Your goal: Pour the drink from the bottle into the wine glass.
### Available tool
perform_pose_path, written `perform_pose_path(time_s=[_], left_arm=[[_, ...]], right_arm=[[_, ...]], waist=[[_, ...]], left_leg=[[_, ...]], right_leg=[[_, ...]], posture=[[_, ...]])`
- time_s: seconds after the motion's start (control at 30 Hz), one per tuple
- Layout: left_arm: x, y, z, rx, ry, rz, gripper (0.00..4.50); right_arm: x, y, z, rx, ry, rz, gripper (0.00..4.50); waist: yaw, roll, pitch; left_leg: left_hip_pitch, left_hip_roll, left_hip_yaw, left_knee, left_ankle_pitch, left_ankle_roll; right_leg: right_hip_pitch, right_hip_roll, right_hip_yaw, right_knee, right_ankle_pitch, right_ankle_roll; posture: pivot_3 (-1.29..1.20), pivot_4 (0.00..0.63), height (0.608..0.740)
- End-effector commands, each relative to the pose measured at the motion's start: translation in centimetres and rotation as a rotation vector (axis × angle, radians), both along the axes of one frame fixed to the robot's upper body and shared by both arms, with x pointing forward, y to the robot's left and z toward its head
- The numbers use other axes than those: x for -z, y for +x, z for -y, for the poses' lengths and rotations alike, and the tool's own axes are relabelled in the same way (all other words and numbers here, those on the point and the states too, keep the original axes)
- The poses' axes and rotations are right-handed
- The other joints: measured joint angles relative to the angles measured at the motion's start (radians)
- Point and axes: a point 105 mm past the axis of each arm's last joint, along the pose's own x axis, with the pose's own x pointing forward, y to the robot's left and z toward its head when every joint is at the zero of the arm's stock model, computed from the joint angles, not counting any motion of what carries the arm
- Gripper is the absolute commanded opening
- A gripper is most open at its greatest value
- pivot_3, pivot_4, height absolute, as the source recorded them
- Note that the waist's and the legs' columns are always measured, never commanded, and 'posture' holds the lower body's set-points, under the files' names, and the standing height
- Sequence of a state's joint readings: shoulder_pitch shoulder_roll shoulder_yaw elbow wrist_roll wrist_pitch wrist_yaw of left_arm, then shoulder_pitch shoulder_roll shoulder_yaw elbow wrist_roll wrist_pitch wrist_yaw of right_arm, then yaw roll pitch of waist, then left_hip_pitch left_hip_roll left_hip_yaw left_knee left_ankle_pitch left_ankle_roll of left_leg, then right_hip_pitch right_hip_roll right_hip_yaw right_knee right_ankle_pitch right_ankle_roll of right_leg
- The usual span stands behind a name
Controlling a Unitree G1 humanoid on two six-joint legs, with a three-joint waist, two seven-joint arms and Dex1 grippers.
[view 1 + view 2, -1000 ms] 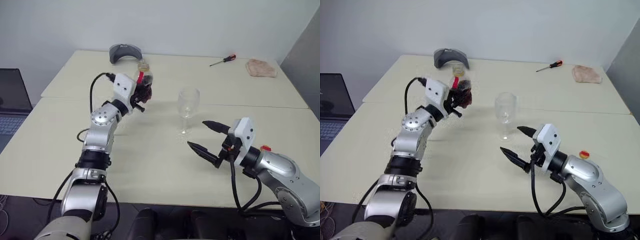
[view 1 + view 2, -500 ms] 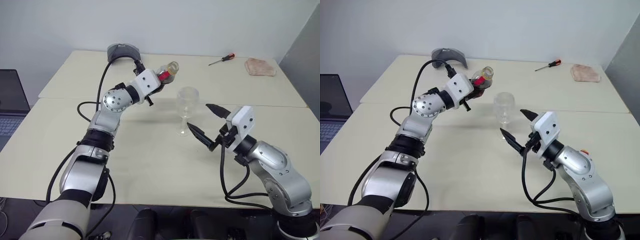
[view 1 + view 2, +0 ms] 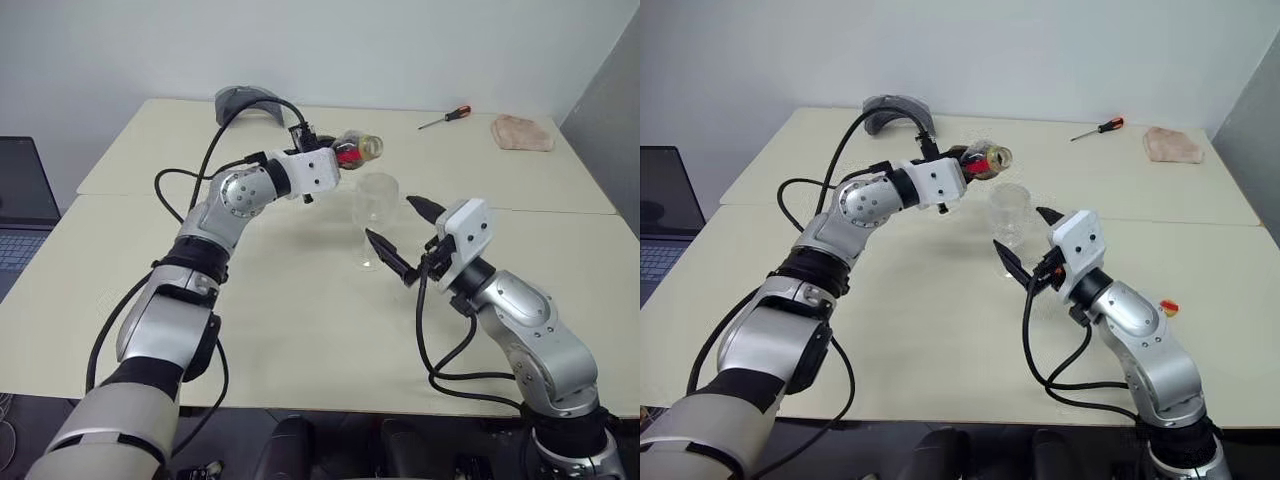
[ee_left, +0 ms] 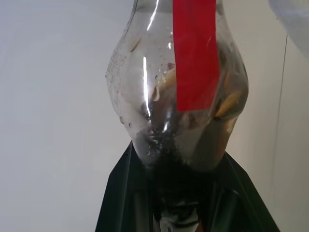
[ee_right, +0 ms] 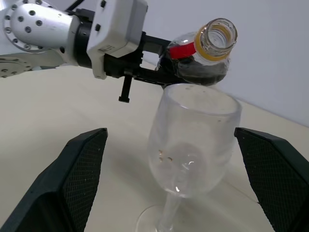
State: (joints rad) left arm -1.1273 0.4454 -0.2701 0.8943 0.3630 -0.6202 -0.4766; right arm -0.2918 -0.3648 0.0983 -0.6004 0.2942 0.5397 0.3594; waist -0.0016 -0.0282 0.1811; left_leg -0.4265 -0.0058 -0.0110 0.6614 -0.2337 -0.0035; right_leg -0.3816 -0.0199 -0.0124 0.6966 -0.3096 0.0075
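My left gripper point(image 3: 338, 160) is shut on the base of the bottle point(image 3: 356, 150), a small clear one with a red label strip. The bottle lies nearly level, its open yellow-ringed mouth point(image 5: 216, 36) just above the rim of the wine glass point(image 3: 375, 212). The dark drink point(image 5: 200, 75) pools along the bottle's lower side. The glass stands upright on the table, its bowl point(image 5: 193, 130) holding only a few droplets. My right gripper point(image 3: 388, 217) is open, one black finger on each side of the glass, apart from it.
A red-handled screwdriver point(image 3: 447, 119) and a pinkish cloth point(image 3: 522, 133) lie at the far right of the table. A grey curved object point(image 3: 248, 102) sits at the far edge behind the left arm. A laptop point(image 3: 20, 195) stands off the table's left side.
The left arm carried the bottle to the right and rolled it from upright to nearly level over the glass. The right gripper moved forward until its open fingers flank the glass.
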Motion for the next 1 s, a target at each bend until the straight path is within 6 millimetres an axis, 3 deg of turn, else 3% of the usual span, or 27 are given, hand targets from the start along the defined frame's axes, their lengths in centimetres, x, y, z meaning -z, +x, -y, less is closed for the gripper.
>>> perform_pose_path(time_s=[0.03,1.0], left_arm=[[-3.6,-0.5,0.1,0.020,0.004,0.158,0.76],[-4.3,-1.0,-1.2,0.022,0.198,0.359,0.76]], right_arm=[[-1.2,0.2,0.4,0.040,0.020,0.046,4.50],[-0.9,1.0,0.4,0.089,0.021,0.047,4.50]], waist=[[0.000,0.000,0.000],[-0.001,0.000,0.000]], left_leg=[[0.000,0.000,0.000,0.000,0.000,0.000],[-0.004,0.000,0.002,0.001,0.000,0.000]], right_leg=[[0.000,0.000,0.000,0.000,0.000,0.000],[-0.005,0.000,0.001,0.002,0.000,0.000]], posture=[[0.00,0.150,0.740],[0.00,0.150,0.740]])
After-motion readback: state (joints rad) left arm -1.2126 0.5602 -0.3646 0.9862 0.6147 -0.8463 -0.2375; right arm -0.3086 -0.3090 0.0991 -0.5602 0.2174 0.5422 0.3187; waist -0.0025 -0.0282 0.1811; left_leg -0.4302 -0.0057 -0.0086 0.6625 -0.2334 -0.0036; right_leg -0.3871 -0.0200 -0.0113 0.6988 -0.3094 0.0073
